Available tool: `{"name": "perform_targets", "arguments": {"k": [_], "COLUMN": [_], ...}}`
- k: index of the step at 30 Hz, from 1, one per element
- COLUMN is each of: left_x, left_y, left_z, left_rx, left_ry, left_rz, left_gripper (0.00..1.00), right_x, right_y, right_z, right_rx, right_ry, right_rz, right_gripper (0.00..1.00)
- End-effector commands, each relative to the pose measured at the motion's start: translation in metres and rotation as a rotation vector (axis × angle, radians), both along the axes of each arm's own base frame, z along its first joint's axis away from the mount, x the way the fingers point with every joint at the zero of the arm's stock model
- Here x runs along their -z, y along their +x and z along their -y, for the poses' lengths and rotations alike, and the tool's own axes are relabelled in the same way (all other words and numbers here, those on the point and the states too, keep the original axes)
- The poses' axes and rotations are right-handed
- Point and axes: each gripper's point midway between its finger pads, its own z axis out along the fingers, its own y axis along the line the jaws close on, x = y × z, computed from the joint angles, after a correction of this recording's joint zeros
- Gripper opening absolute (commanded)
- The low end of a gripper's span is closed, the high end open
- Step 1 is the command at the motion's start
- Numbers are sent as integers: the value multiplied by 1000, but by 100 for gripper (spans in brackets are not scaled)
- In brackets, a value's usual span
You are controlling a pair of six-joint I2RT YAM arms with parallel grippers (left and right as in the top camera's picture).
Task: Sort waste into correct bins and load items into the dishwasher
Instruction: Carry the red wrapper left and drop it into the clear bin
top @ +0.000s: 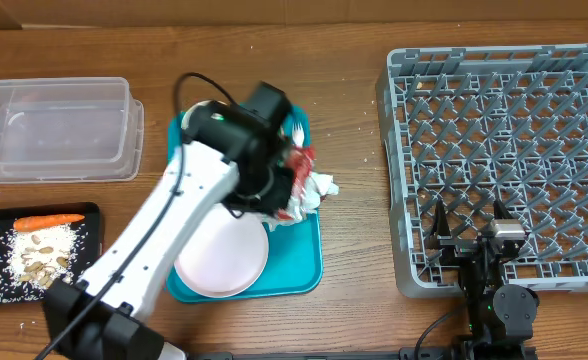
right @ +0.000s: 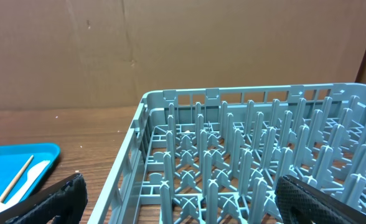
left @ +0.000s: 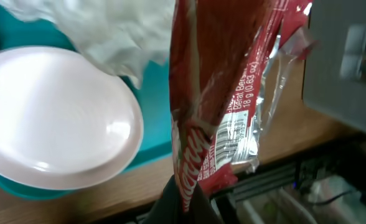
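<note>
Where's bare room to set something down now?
Clear tub is bare inside; so is the dish rack, and the wood strip between teal tray and rack. Crowded: teal tray under the left hand, black tray with scraps.

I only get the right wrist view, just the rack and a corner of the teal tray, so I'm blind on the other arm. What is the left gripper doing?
Observer: The left gripper is shut on the red wrapper, over the teal tray.
Operator: Anything in the bins?
Observer: The black tray holds a carrot and rice scraps.
Operator: What else is on the teal tray?
Observer: A pink plate, beside crumpled napkins.
</note>
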Motion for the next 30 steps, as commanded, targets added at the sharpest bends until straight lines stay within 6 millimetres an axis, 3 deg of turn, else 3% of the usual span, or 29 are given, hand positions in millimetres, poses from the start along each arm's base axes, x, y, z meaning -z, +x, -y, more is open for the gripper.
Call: {"name": "perform_targets", "arguments": {"k": [1,2,8,10,11,13,17,22,24,26,27,28,29,30], "left_x": [-19,-19,-31,-38,-41,-40,-29,1,20,23,22,18,14,11], "left_y": [39,45,110,131,140,146,159,172,176,176,176,175,175,176], "left_z": [-44,-53,-154,-196,-229,-259,-312,-343,-357,-362,-365,-371,-372,-370], "left_rx": [-148,-183,-638,-800,-943,-1087,-1263,-1348,-1398,-1407,-1413,-1425,-1423,-1399], "left_ry": [-32,-34,-99,-128,-147,-164,-158,-156,-154,-152,-152,-156,-172,-197], "left_rz": [111,121,248,321,351,359,402,381,352,352,356,375,383,387], "left_gripper": [4,4,4,4,4,5,8,9,20,25,33,50,79,85], "right_x": [2,2,2,2,2,2,2,2,2,2,2,2,2,2], "right_y": [0,0,0,0,0,0,0,0,0,0,0,0,0,0], "right_z": [-2,-2,-2,-2,-2,-2,-2,-2,-2,-2,-2,-2,-2,-2], "right_rx": [-9,-9,-9,-9,-9,-9,-9,-9,-9,-9,-9,-9,-9,-9], "right_ry": [-4,-4,-3,-3,-3,-3,-4,-3,-3,-4,-3,-3,-3,-3], "right_rz": [3,3,3,3,3,3,3,3,3,3,3,3,3,3], "right_gripper": [100,100,100,100,100,100,100,100,100,100,100,100,100,100]}}
